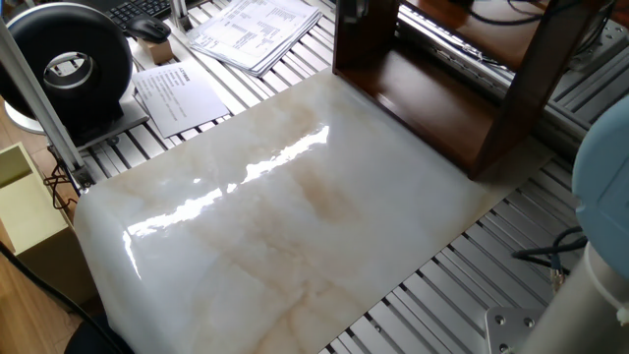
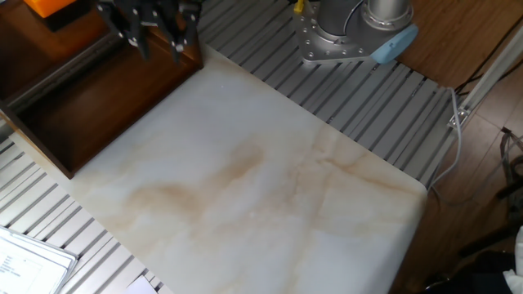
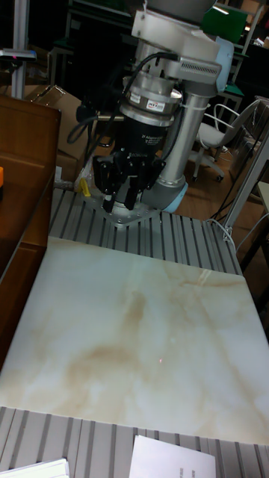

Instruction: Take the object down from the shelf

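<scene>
One orange block (image 2: 51,7) sits on an upper board of the single dark brown wooden shelf (image 2: 90,106), at the far left of the other fixed view; only a sliver of it shows at the top edge. The shelf's lower board is bare. Just to its right hangs one gripper (image 3: 119,196), fingers (image 2: 133,41) spread apart and holding nothing, above the shelf's edge beside the one marble slab (image 2: 253,180).

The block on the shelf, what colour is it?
Orange; the block shows best in the other fixed view, at the top left on the shelf.
</scene>
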Available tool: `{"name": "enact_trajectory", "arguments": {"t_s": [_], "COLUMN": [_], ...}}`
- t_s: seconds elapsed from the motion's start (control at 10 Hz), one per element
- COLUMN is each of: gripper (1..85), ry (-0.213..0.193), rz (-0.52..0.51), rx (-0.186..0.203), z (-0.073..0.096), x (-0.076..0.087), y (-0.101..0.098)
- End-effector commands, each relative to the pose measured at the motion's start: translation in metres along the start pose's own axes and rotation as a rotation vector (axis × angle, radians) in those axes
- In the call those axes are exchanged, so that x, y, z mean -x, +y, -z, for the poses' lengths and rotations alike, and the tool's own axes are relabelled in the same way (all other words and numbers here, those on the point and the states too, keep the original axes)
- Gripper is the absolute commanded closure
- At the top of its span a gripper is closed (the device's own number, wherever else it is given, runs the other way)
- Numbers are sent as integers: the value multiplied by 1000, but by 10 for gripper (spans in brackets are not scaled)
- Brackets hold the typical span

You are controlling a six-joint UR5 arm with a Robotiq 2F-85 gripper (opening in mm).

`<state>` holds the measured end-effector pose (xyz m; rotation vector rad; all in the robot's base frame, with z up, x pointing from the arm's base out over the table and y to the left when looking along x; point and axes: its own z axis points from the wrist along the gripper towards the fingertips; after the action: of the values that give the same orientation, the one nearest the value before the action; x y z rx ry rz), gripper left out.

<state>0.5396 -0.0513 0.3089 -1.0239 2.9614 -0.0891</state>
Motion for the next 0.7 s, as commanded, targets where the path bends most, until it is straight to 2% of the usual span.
{"name": "enact_trajectory", "arguments": {"t_s": [0.0,0.1,0.2,0.3,0.4,0.5,0.6], "gripper": [333,313,300,290,270,273,277], "ry": [28,37,22,-19,-51,-35,-38], "rz": [200,246,252,262,244,243,240], "rx": [-50,-52,-18,-9,20,-2,-14], "z": [10,21,30,31,32,31,31], "x": [-21,-39,-57,-51,-44,-47,-46], "y": [-26,-40,-40,-37,-29,-35,-38]}}
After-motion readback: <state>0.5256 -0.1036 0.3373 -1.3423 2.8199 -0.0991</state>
